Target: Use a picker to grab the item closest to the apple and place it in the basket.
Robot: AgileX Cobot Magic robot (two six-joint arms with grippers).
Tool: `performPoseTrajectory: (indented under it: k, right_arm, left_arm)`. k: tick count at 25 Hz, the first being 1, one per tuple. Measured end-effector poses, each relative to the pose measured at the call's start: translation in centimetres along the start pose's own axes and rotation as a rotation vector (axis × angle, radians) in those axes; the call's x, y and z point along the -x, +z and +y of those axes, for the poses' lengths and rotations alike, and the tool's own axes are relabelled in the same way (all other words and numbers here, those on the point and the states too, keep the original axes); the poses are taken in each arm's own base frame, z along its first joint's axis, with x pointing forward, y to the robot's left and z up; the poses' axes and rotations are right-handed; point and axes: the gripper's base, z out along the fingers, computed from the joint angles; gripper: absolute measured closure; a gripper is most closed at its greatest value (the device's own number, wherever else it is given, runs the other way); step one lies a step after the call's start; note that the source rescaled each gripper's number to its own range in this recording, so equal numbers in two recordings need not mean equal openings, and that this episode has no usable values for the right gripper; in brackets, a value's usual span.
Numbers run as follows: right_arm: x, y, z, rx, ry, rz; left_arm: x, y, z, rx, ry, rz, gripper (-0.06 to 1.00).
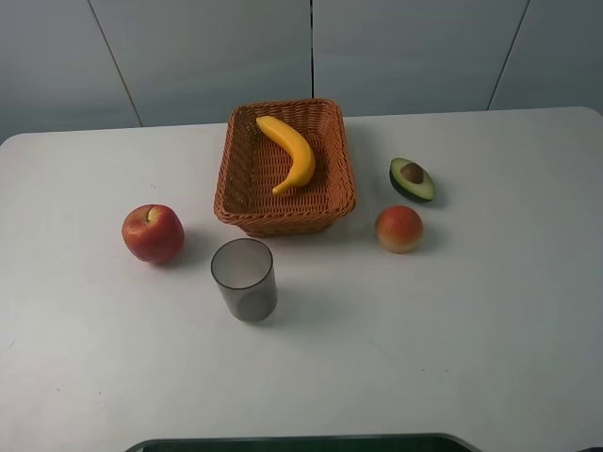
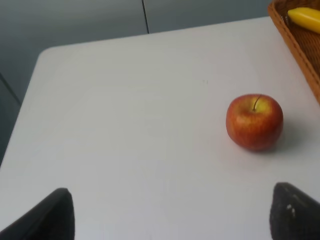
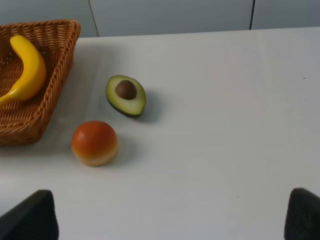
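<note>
A red apple [image 1: 153, 233] [image 2: 254, 122] sits on the left of the white table. Closest to it stands an upright, translucent grey cup [image 1: 244, 279], empty, in front of the basket. The brown wicker basket [image 1: 237, 184] [image 2: 300, 47] [image 3: 55, 70] holds a yellow banana [image 1: 292, 152] [image 3: 27, 70]. My left gripper [image 2: 172, 220] is open, its dark fingertips [image 2: 50, 215] wide apart, short of the apple. My right gripper [image 3: 167, 220] is open too, with nothing between its fingers. Neither gripper shows in the exterior view.
A halved avocado [image 1: 412, 179] [image 3: 126, 95] with its pit lies right of the basket. An orange-red round fruit [image 1: 399, 229] [image 3: 94, 143] sits just in front of it. A dark edge [image 1: 301, 443] runs along the table's front.
</note>
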Motion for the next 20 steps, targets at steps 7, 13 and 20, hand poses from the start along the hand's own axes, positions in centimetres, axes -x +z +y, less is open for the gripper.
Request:
performPoseTrajectory:
  k: [7, 13, 20]
  right_arm:
    - [0.0, 0.0, 0.0, 0.0, 0.0, 0.0]
    - [0.0, 0.0, 0.0, 0.0, 0.0, 0.0]
    - [0.0, 0.0, 0.0, 0.0, 0.0, 0.0]
  left_arm:
    - [-0.47, 1.09, -0.46, -0.042, -0.01, 0.008, -0.06]
    - [-0.46, 1.3, -0.46, -0.041, -0.01, -0.002, -0.06]
    - [-0.46, 1.3, -0.46, -0.041, -0.012, -0.002, -0.06]
